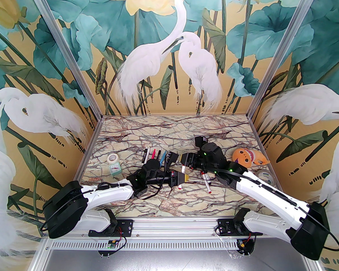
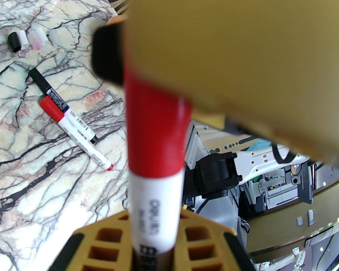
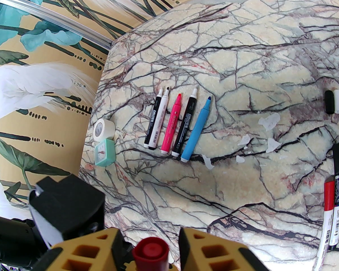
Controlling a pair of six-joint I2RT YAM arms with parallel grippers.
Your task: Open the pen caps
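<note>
My left gripper (image 1: 182, 179) (image 2: 152, 236) is shut on the white barrel of a pen (image 1: 183, 169) and holds it up off the marble table (image 1: 147, 134). The pen's red cap (image 2: 155, 128) (image 3: 151, 250) sits between the fingers of my right gripper (image 1: 183, 162) (image 3: 151, 236). That gripper is open, with a gap on each side of the cap. Several uncapped pens (image 3: 172, 123) (image 1: 155, 155) lie in a row at the back left. Loose caps (image 2: 28, 39) (image 3: 333, 102) rest on the table. Two capped pens (image 2: 73, 123) (image 3: 332, 216) (image 1: 206, 183) lie side by side nearby.
A tape roll (image 1: 112, 158) (image 3: 103, 128) and a small green clock (image 1: 115, 168) (image 3: 104, 152) stand at the left edge. An orange plush toy (image 1: 247, 157) and another tape roll (image 1: 264, 175) sit at the right. White paper scraps (image 3: 268, 121) dot the table's middle.
</note>
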